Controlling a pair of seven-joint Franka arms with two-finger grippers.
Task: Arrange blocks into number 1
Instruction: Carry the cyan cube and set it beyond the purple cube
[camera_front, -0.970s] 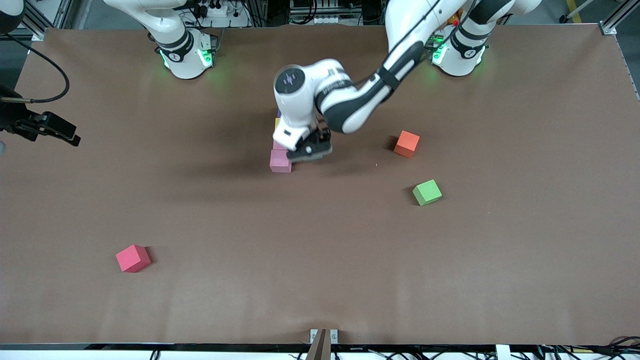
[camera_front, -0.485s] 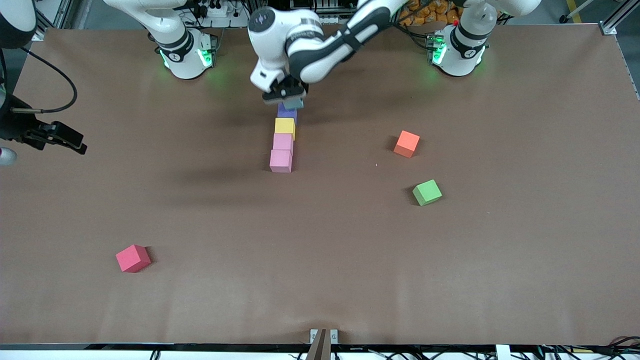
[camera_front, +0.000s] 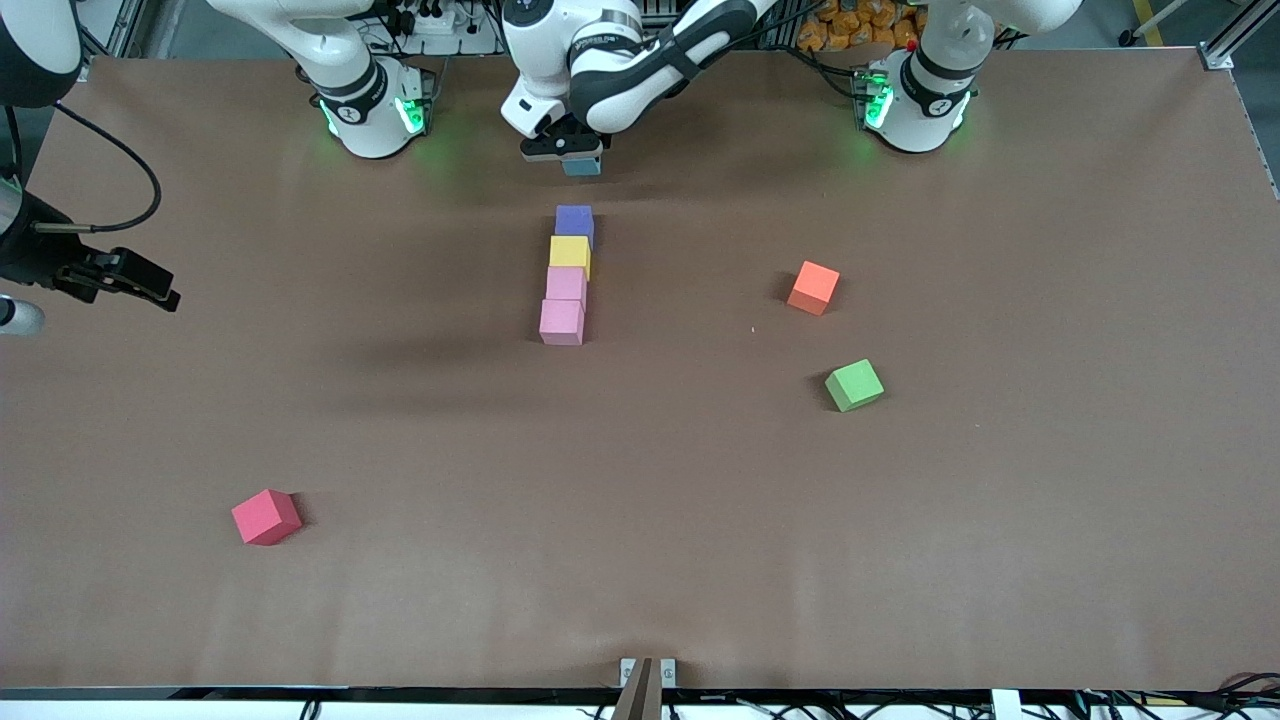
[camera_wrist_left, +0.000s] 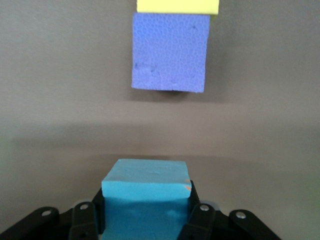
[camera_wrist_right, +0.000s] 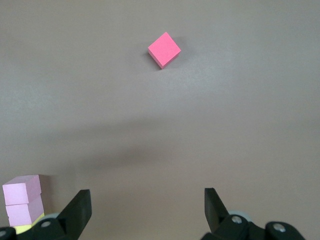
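While the left gripper (camera_front: 573, 155) hangs near the top centre of the front view, its jaws are clamped on the light blue block (camera_front: 581, 165), which shows low in the left wrist view (camera_wrist_left: 146, 197) with its flat top face turned up. It is held over bare table (camera_front: 1000, 500) just short of the purple block (camera_front: 575, 222). A second ago this gripper was low over the pink end of the row; it has since travelled toward the robot bases.

Below it runs the row: purple block, yellow block (camera_front: 570, 252), and two pink blocks (camera_front: 562, 305), touching in one straight line whose long axis runs up and down the frame. Printed lettering on the left arm's wrist is probably a maker's name, but too small to read.

At the left edge the right gripper (camera_front: 130, 280) waits with fingers (camera_wrist_right: 77, 212) spread wide, gripping nothing. An orange cube (camera_front: 813, 287) and green cube (camera_front: 854, 385) sit right of centre; a red cube (camera_front: 266, 516) lies lower left. All the resting cubes are unmoved.
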